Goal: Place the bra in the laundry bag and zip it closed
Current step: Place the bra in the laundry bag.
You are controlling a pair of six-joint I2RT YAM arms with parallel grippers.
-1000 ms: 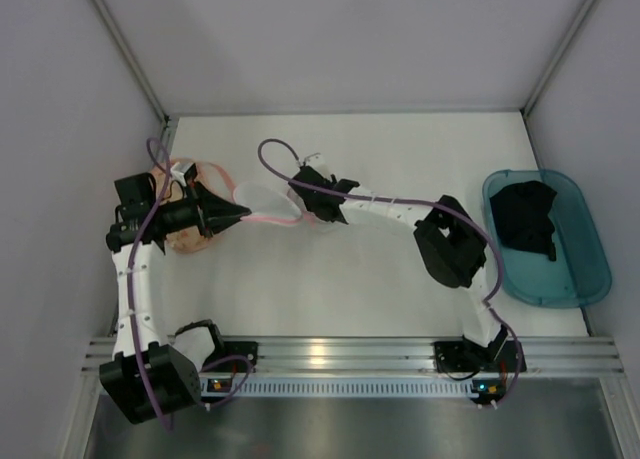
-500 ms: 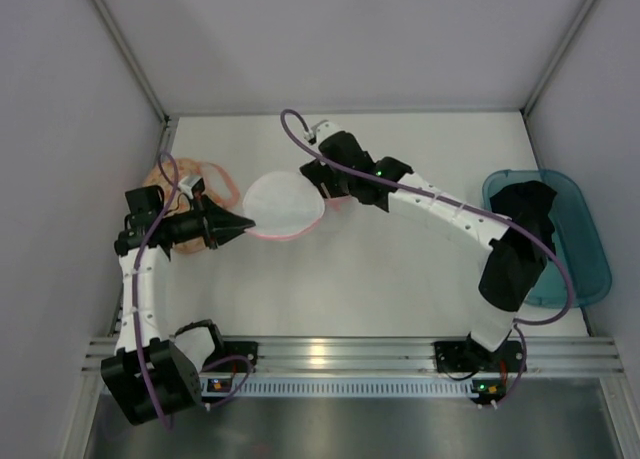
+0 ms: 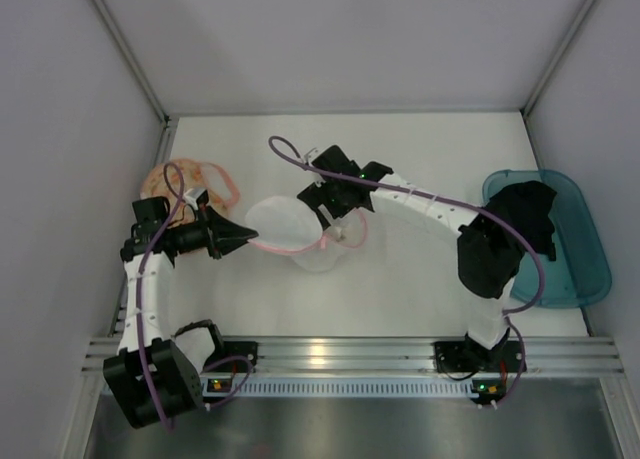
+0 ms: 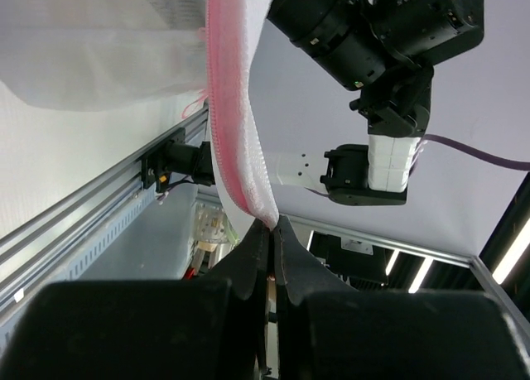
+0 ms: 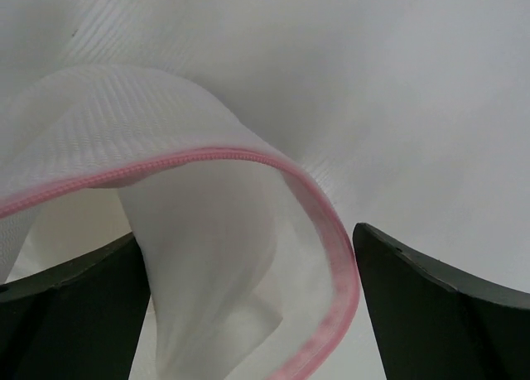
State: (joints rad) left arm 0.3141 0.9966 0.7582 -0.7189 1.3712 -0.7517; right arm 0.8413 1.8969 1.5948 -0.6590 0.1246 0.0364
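The bra (image 3: 525, 217) lies as a black heap in the teal tub (image 3: 590, 269) at the right. A cloth, cream with orange-pink print, lies flat at the far left behind my left arm. My left gripper (image 3: 246, 239) (image 4: 272, 223) is shut on the pink rim of the laundry bag, a plain white mesh pouch (image 3: 288, 227) (image 4: 240, 140). The pouch hangs from it and sags onto the table. My right gripper (image 3: 336, 222) (image 5: 248, 314) stands open over the pouch (image 5: 207, 231), with the pink rim (image 5: 331, 256) loose between its fingers (image 5: 439, 314).
The table (image 3: 420, 289) is white, with grey walls at the back and both sides. The metal base rail (image 3: 330, 357) runs along the near edge. My right arm arches across the middle between the tub and the pouch.
My right gripper has opened and let go of the pouch's rim. The pouch, stretched flat between both grippers half a second ago, now droops onto the table. The left gripper has shifted slightly nearer.
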